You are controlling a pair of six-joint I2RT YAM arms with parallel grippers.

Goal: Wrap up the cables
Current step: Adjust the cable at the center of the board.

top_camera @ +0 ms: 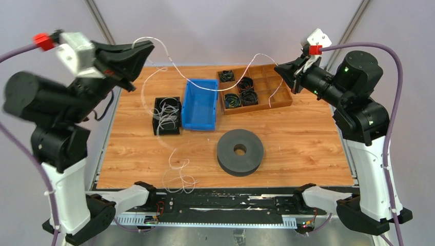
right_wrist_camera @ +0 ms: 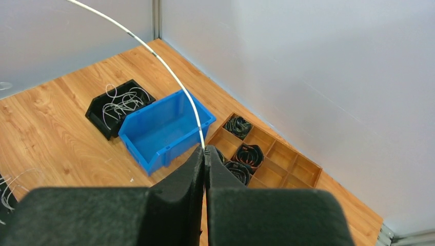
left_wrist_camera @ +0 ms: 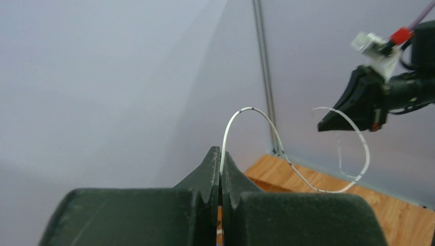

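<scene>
One thin white cable (top_camera: 205,88) hangs slack between both raised grippers and sags over the blue bin (top_camera: 200,105). My left gripper (top_camera: 150,48) is high at the back left, shut on the cable (left_wrist_camera: 246,109), which loops out from its pinched tips (left_wrist_camera: 221,154). At the back right, my right gripper (top_camera: 280,69) is shut on the cable's other end (right_wrist_camera: 164,64), which leaves its tips (right_wrist_camera: 204,151). A further strand trails down past the black box (top_camera: 166,115) to a loose tangle (top_camera: 179,177) at the table's front edge. More loose cables (right_wrist_camera: 123,102) lie in that box.
A wooden divided tray (top_camera: 277,97) holding black coils (top_camera: 241,91) stands at the back right. A black round spool (top_camera: 240,152) with a centre hole lies in the middle front. The grey booth walls stand close behind both grippers.
</scene>
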